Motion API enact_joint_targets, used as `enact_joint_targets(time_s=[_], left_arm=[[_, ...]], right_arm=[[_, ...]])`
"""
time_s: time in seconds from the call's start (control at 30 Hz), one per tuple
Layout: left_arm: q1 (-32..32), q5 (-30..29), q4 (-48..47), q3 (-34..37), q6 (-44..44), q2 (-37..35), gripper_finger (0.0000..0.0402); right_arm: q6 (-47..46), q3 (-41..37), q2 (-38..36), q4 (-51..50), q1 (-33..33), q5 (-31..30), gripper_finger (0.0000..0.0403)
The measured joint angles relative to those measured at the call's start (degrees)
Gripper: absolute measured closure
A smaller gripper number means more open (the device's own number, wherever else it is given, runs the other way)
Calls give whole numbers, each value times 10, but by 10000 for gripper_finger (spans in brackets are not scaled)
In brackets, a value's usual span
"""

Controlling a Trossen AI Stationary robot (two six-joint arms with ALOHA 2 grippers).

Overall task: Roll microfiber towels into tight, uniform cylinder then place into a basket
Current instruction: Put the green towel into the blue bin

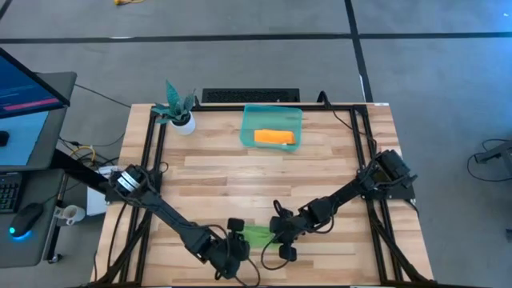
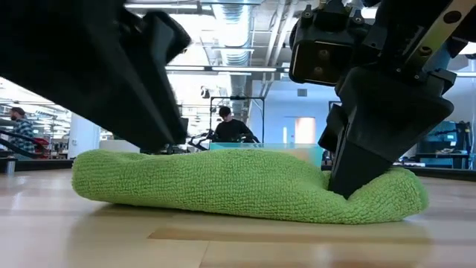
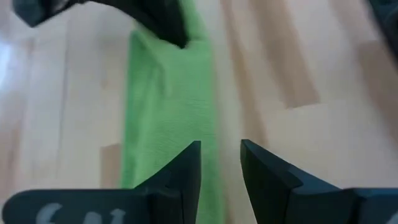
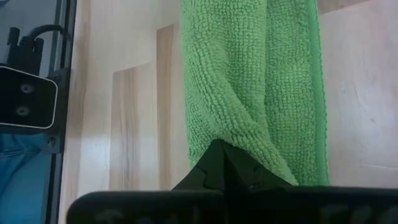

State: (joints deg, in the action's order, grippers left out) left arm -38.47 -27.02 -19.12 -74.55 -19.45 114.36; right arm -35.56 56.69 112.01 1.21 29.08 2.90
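The right gripper (image 4: 225, 163) pinches one end of the folded green towel (image 1: 258, 235) near the table's (image 1: 336, 152) front edge, its fingers pressed together on the cloth. The left gripper (image 3: 221, 167) sits at the towel's other end, fingers slightly parted and held above the fabric. The orange towel (image 1: 274, 138) lies rolled inside the teal basket (image 1: 250, 120) at the table's back, beside a potted plant (image 1: 178, 110).

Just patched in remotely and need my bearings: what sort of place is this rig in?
Probably an open lab or workshop: exposed ceiling ducts, a person at a workstation beyond the table, and a computer monitor beside the wooden table.
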Motion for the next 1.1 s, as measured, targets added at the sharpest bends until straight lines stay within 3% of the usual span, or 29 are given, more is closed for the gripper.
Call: enact_joint_targets(time_s=[0.2, 0.53, 0.77, 0.97, 1.1], left_arm=[[8, -67, -36, -1, 4, 3, 297], [27, -67, -93, -28, 87, 3, 291], [55, -62, -251, -117, 23, 2, 225], [64, 31, -415, -208, -14, 0, 177], [19, -42, -484, -197, -79, -37, 175]], right_arm=[[0, 0, 0, 0, 0, 2, 388], [-1, 0, 0, 0, -6, 8, 389], [-1, 0, 0, 0, -7, 14, 390], [-1, 0, 0, 0, -7, 16, 390], [-1, 0, 0, 1, -7, 20, 389]])
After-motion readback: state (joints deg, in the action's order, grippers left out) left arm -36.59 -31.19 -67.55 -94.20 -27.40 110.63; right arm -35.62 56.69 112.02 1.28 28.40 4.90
